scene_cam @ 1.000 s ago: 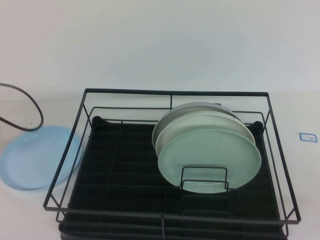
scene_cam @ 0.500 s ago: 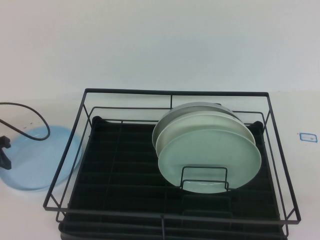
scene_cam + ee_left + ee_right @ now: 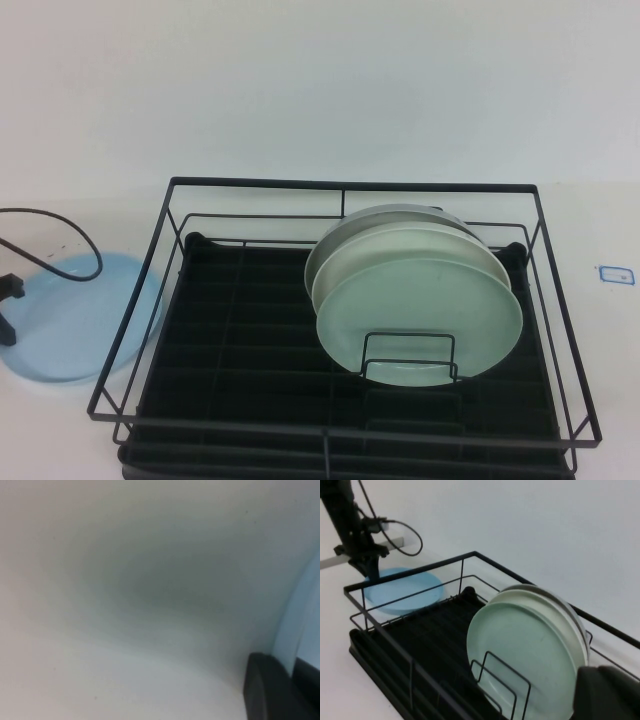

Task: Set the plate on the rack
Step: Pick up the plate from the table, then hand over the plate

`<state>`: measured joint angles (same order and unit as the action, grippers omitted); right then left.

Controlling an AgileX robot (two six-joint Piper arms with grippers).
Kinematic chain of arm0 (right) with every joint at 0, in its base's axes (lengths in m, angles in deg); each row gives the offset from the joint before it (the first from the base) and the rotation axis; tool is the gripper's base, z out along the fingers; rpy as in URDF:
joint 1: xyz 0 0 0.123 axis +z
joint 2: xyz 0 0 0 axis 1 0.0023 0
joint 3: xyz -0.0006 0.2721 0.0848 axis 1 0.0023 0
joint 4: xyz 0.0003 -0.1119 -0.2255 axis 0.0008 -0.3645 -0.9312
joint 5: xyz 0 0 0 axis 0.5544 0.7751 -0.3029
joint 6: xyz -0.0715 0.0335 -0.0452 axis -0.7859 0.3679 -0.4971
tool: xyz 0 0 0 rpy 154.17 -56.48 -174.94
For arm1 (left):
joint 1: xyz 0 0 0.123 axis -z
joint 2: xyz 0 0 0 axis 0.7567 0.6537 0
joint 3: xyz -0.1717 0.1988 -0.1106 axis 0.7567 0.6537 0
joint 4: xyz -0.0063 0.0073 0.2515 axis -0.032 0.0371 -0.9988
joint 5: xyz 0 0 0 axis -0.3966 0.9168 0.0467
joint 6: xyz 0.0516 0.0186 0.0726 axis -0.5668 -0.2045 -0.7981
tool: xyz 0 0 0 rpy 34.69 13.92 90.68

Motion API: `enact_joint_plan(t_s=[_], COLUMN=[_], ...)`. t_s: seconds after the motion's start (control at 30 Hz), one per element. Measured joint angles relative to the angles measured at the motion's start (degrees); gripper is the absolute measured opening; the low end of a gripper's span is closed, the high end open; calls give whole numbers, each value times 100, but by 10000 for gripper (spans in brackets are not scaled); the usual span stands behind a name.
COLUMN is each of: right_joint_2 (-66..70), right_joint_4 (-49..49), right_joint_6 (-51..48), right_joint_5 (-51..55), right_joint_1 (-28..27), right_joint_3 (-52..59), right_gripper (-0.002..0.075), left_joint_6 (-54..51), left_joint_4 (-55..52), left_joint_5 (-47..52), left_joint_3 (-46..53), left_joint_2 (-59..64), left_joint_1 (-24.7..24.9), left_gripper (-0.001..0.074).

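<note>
Nearest, the rack (image 3: 345,330) fills the lower centre of the high view: black wire frame, black slotted tray base, small upright wire loop dividers toward its front. Three plates stand on edge inside it, at about 3 o'clock from the rack's middle, leaning back one against the next. Front one is a pale mint-green plate (image 3: 420,320), with a wire loop divider (image 3: 408,358) crossing its lower face. Behind it a cream plate (image 3: 395,250), then a grey plate (image 3: 400,212) of which only the upper rim shows.

Right gripper (image 3: 607,692): seen only as a dark body at the edge of its own wrist view, close by the racked plates; not in the high view. Jaws closed, nothing seen between them.

At 9 o'clock from the rack, outside the frame, the light sky-blue plate (image 3: 80,315) lies flat on the white surface (image 3: 300,90), its near-side rim just beside the rack's left wire wall. Not yet on the rack.

Left gripper (image 3: 8,310): at the far left edge of the high view, over the plate's outer edge. Left wrist view shows a dark finger (image 3: 270,687) against the pale blue rim. Jaws closed on the plate rim. A black cable (image 3: 60,230) loops above the plate.
</note>
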<state>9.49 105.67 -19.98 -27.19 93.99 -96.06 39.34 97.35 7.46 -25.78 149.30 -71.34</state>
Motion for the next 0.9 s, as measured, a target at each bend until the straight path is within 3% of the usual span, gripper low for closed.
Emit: enact_joint_plan(t_s=[0.17,0.4,0.53,0.7,0.8,0.9], right_joint_2=[0,0,0,330,994,1592], right_joint_4=[103,232,241,241,366,933], right_joint_6=[-13,-13,-13,384,380,-167], right_joint_5=[-212,-384,-471,-374,108,328], right_joint_1=[0,0,0,0,0,0], right_joint_3=[0,0,0,0,-84,-241], right_gripper=[24,0,-1,-2,-2,-2], left_joint_6=[-56,-95,-475,-1685,-1853,-1693], left_joint_4=[-12,488,1182,2945,3266,2769], left_joint_5=[-41,-295,-151,557,1015,1069], left_joint_3=[77,67,77,77,77,77], left_joint_2=[-358,-1793,-2688,-3581,-4044,-4507], left_joint_1=[-99,-287,-300,-288,49,861], left_gripper=[13,8,8,8,8,8])
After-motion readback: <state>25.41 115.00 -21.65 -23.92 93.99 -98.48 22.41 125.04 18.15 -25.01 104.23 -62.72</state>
